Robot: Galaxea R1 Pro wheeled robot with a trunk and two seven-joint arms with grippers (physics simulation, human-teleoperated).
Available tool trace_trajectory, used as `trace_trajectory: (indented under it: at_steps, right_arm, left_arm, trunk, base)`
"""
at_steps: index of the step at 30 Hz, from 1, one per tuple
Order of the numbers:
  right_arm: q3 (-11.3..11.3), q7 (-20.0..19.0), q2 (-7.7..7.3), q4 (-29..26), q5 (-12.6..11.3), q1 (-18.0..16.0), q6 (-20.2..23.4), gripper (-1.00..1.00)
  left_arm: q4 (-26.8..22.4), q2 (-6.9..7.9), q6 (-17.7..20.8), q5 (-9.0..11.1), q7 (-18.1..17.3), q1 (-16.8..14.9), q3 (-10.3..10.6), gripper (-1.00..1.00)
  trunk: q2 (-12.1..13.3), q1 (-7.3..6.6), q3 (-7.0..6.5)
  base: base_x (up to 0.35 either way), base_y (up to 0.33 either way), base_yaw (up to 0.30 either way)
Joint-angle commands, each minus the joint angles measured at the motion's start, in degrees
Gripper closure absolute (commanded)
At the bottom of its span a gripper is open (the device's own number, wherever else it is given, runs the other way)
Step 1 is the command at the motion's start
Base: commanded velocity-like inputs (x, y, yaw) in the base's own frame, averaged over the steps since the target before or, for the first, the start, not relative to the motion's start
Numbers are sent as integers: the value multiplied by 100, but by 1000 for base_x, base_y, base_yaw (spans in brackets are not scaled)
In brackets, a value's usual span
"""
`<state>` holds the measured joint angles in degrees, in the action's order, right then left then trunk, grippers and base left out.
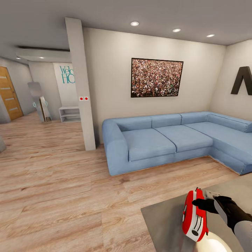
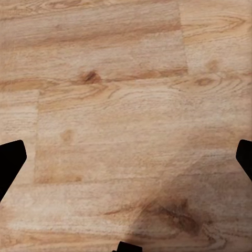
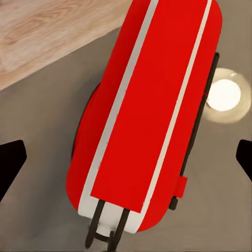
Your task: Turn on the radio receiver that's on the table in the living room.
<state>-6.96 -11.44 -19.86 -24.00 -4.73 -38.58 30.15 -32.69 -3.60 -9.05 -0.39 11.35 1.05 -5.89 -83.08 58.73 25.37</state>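
Note:
The red radio receiver [image 1: 194, 217] with white trim stands upright on the glossy grey-brown table [image 1: 168, 224] at the lower right of the head view. My right gripper [image 1: 203, 204] is at the radio's top right side, its black fingers close against it. In the right wrist view the radio receiver [image 3: 147, 115] lies lengthwise between the widely spread fingertips [image 3: 10, 163], its thin handle along one side. My right gripper [image 3: 126, 160] is open. My left gripper [image 2: 126, 160] is open over bare wood floor.
A blue L-shaped sofa [image 1: 175, 140] stands beyond the table under a dark-framed crowd picture [image 1: 156, 77]. A beige pillar [image 1: 82, 87] divides off the hallway at the left, with a wooden door [image 1: 8, 92] and a white shelf [image 1: 69, 113]. Wood floor [image 1: 63, 182] spreads left of the table.

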Motion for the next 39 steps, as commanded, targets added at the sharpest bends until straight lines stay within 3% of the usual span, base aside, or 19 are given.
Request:
trace_trajectory:
  at_steps: [1, 8, 15, 23, 39]
  right_arm:
    - [0, -2, 9, 0, 1, 0, 0, -100]
    - [-5, -5, 43, 63, 5, 0, -13, -100]
    - [-7, 7, 44, 226, -11, 0, -390, -100]
    - [-20, 46, 42, 271, 4, 0, -453, -100]
    - [-12, 29, 43, 273, 7, 0, -466, -100]
  left_arm:
    - [0, 0, 0, -1, 0, 0, 0, -100]
    - [0, 0, 0, -3, -1, 0, 0, -100]
    - [-25, 5, 7, 35, -21, 0, 3, -100]
    - [-76, 0, -24, 56, -38, 0, 8, -100]
    - [-79, 0, -52, 57, -27, 0, 9, -100]
  trunk:
    - [0, 0, 0]
    - [0, 0, 0]
    - [0, 0, 0]
    - [0, 0, 0]
    - [-642, 351, 287]
  base:
    - [0, 0, 0]
    - [0, 0, 0]
    - [0, 0, 0]
    - [0, 0, 0]
    - [0, 0, 0]
